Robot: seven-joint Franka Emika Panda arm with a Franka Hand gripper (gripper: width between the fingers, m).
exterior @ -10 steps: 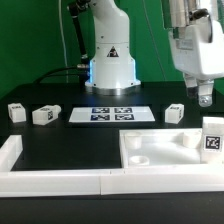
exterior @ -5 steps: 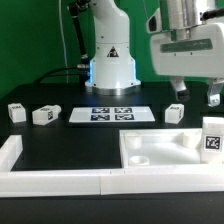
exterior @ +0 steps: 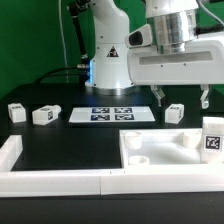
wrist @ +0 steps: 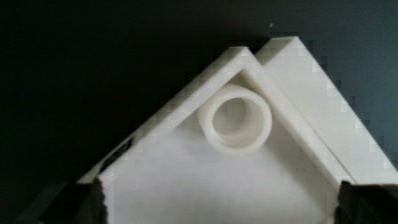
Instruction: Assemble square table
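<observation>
Your claw [exterior: 182, 97] hangs wide open, upper right of frame.
The wrist view shows the tabletop [exterior: 175, 152] corner and socket [wrist: 235, 122].

the square table top [exterior: 175, 150] looked like smooth white plastic with a soft shine. its corner socket [wrist: 235, 122] was the same smooth plastic. the upright leg [exterior: 212, 125] was white plastic too, and its black-and-white tag [exterior: 212, 141] looked flat and dull. the black table [exterior: 70, 140] was matt. the marker board [exterior: 112, 114] was thin and dull white. the robot arm [exterior: 110, 55] had a hard, glossy white shell. the border rail [exterior: 55, 182] looked smooth and white.
</observation>
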